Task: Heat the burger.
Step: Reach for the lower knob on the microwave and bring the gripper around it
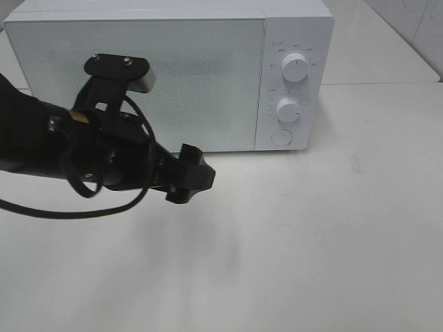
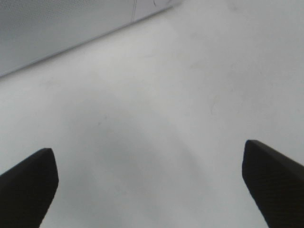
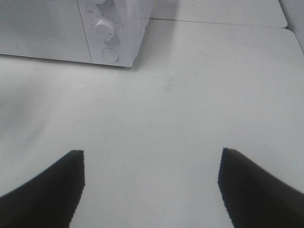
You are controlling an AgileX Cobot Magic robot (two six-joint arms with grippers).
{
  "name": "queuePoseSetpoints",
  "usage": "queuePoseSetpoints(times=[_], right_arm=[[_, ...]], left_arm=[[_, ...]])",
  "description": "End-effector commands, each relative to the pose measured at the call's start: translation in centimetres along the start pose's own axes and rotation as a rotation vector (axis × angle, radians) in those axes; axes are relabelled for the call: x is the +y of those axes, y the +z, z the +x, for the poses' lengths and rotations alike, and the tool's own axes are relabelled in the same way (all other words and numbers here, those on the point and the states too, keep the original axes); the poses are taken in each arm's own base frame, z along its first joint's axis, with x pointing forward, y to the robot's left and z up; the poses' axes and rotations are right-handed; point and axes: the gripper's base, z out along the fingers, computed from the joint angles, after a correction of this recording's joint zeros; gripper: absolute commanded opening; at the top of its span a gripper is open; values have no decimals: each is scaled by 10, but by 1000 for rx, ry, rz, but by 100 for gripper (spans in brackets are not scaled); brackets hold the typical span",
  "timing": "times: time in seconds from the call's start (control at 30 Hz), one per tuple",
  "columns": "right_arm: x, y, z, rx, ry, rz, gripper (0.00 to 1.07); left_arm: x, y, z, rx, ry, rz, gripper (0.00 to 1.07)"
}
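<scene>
As the high view has it, worktop [image 1: 332, 242]: white, fills the lower frame.
microwave [image 1: 138, 76]: white, upper frame, door shut, stands on worktop.
left gripper [image 2: 147, 156]: centre-left, over worktop below the door; jaws wide, nothing between.
right gripper [image 3: 152, 152]: wrist view only; jaws wide, nothing between.
controls: upper knob [image 1: 295, 68], lower knob [image 1: 288, 110], round button [image 1: 281, 136], stacked on the right panel.
burger: can't tell where; no view shows it.

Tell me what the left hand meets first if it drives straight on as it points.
Probably the bare white table: the open left hand frames only that surface, and the microwave lies off that line. Depth is unclear.
</scene>
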Motion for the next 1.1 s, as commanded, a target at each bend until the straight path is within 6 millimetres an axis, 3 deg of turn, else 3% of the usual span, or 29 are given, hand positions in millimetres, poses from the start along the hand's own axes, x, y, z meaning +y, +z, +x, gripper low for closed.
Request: queuePoseSetpoints(times=[0.03,0.07,0.1,0.13,0.2,0.23,0.27,0.3,0.33,0.4,0.47,0.5,0.53,0.57,0.73,0.77,0.83,0.87,1.1], right_arm=[[0,-3,2,-31,8,3,75],[0,-3,2,-31,8,3,75],[0,-3,2,-31,8,3,75],[0,-3,2,-31,8,3,75],[0,-3,2,-31,8,3,75],[0,-3,2,-31,8,3,75],[0,-3,2,-31,8,3,75],[0,-3,2,-31,8,3,75],[0,-3,2,-31,8,3,75],[0,-3,2,-31,8,3,75],[0,-3,2,-31,8,3,75],[0,-3,2,-31,8,3,75],[0,-3,2,-31,8,3,75],[0,-3,2,-31,8,3,75],[0,-3,2,-31,8,3,75],[0,-3,2,-31,8,3,75],[0,-3,2,-31,8,3,75],[0,-3,2,-31,8,3,75],[0,-3,2,-31,8,3,75]], left_arm=[[21,-18,4,123,-71,35,98],[37,-30,5,173,-120,42,98],[37,-30,5,173,-120,42,98],[52,-43,7,229,-167,51,98],[61,-52,8,256,-191,52,98],[77,-69,11,302,-232,49,98],[77,-69,11,302,-232,49,98],[90,-87,15,345,-257,42,98],[90,-87,15,345,-257,42,98],[107,-115,24,398,-299,10,98],[111,-123,26,403,-319,-4,98],[119,-142,33,408,-398,-39,98],[119,-142,33,408,-398,-39,98],[124,-159,36,384,-487,-83,98],[118,-188,43,344,-525,-185,98],[111,-203,46,314,-505,-265,98],[107,-210,47,296,-509,-296,98],[97,-225,52,243,-490,-370,98],[65,-253,74,60,-414,-468,98]])
